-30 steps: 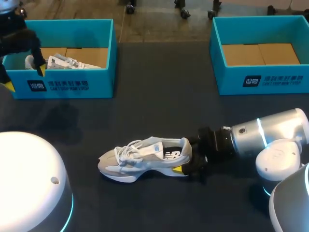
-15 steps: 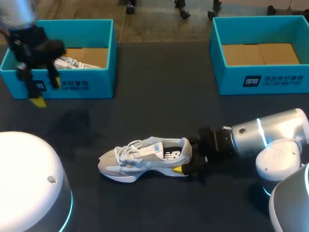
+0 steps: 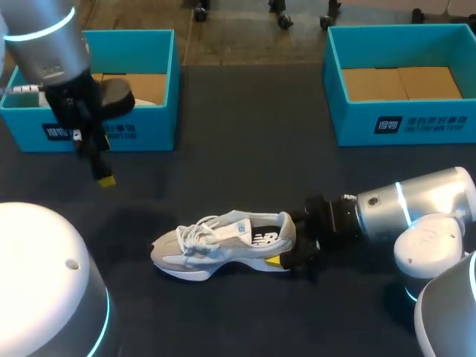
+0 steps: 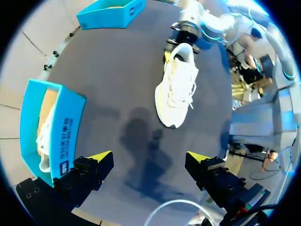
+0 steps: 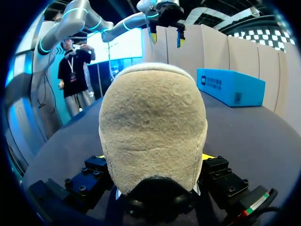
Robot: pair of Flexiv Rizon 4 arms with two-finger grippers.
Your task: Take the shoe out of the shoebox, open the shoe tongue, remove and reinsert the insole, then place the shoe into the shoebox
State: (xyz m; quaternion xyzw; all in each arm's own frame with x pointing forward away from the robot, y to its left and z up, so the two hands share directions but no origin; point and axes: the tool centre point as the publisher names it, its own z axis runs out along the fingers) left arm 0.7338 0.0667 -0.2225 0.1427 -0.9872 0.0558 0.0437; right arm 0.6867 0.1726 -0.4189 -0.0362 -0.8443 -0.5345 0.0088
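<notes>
- One shoe (image 3: 223,242) stands on its sole in the middle of the tabletop (image 3: 245,149), well apart from both boxes. Its toe points to my left side and its heel to my right arm.
- Right gripper (image 3: 286,242): closed on the heel, one finger on each side. In the right wrist view the heel fills the space between the fingers.
- Left gripper (image 4: 149,157): hangs over bare tabletop just in front of the left shoebox (image 3: 141,130). Its fingers are spread wide with nothing between them. The shoe lies ahead of it, untouched.
- Step in hand (judgement): the take-out is done and opening the tongue (image 3: 236,227) is not yet begun. The laces (image 3: 199,232) are threaded across it.
- Next move (judgement): bring the left gripper over the lacing and narrow the fingers onto the tongue's top edge. Then lift that edge toward the toe while the right gripper braces the heel.
- Insole: visible through the heel opening in the head view.
- Risk (judgement): a finger could catch a lace loop instead of the tongue.
- Left shoebox: holds a second shoe (image 4: 44,136), white, lying along the inside of the front wall on a brown cardboard floor. The left arm largely hides it in the head view.
- Right shoebox (image 3: 401,123): shows only its brown cardboard floor.
</notes>
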